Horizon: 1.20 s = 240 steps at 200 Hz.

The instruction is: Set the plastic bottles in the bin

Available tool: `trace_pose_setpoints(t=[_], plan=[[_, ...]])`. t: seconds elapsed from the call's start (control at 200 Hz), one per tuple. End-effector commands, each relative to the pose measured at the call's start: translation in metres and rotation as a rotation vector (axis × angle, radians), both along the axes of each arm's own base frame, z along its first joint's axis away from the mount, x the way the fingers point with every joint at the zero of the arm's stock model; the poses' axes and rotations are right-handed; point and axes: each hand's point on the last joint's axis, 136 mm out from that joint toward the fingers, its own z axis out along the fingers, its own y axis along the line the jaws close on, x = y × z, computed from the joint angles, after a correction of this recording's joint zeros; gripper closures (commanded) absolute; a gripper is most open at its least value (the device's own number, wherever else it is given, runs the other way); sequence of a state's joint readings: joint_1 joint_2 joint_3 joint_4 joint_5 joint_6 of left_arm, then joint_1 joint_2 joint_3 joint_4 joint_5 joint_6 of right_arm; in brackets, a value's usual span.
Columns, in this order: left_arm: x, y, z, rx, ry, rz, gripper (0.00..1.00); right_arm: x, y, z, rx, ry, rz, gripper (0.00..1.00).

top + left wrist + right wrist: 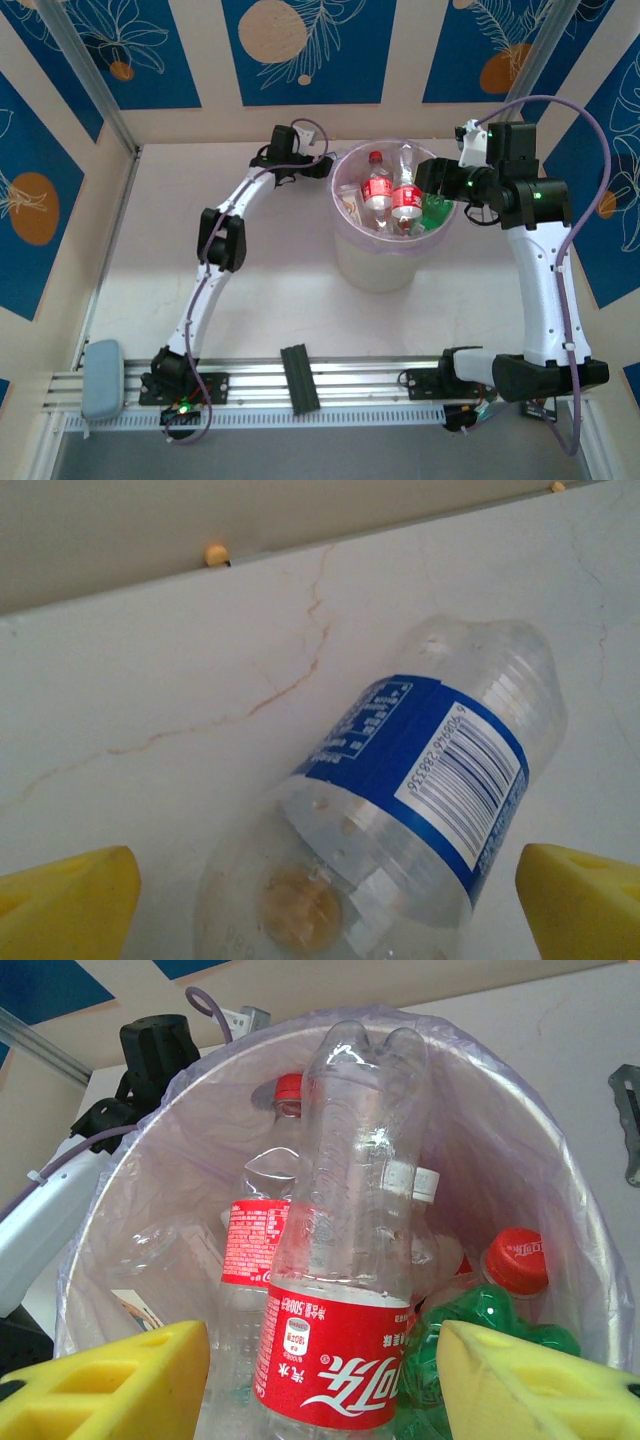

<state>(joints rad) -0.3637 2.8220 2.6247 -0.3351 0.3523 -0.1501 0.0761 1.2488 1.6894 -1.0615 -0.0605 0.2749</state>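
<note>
A clear plastic bottle with a blue label (420,770) lies on the table close to the back wall. My left gripper (325,910) stands open around its lower half, with a gap on each side. In the top view my left gripper (310,165) is just left of the bin (380,265). The bin (530,1140) holds several bottles, red-labelled ones (377,190) and a green one (480,1320). My right gripper (325,1365) hangs open over the bin's right side. A red-labelled bottle (340,1360) stands base-up between its fingers, untouched.
The back wall's edge (215,555) runs just beyond the blue-labelled bottle. A grey-blue pad (100,378) and a black bracket (298,378) sit on the rail at the near edge. My left arm (150,1050) shows past the bin's left rim.
</note>
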Motion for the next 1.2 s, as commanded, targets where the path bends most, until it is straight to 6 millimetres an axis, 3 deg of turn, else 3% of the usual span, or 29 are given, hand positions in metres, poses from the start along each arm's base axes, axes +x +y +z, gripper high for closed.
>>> trace_pose_setpoints(t=[0.0,0.195,0.555,0.97,1.195], plan=[[-0.003,0.000,0.010,-0.055,0.040,-0.014,0.09,-0.008,0.001,0.005,0.014,-0.018,0.010,0.38],[-0.003,0.003,0.004,-0.056,0.077,0.026,0.23,-0.010,0.001,0.006,0.015,-0.021,0.009,0.38],[-0.012,0.008,-0.007,-0.051,0.140,0.052,0.37,-0.015,-0.003,0.008,0.003,-0.029,-0.005,0.38],[-0.026,0.021,0.027,-0.027,0.113,0.084,0.45,-0.012,-0.004,0.009,-0.002,-0.037,-0.007,0.38],[-0.046,0.032,0.037,-0.031,0.112,0.116,0.49,-0.008,-0.003,0.010,0.006,-0.042,0.002,0.38]])
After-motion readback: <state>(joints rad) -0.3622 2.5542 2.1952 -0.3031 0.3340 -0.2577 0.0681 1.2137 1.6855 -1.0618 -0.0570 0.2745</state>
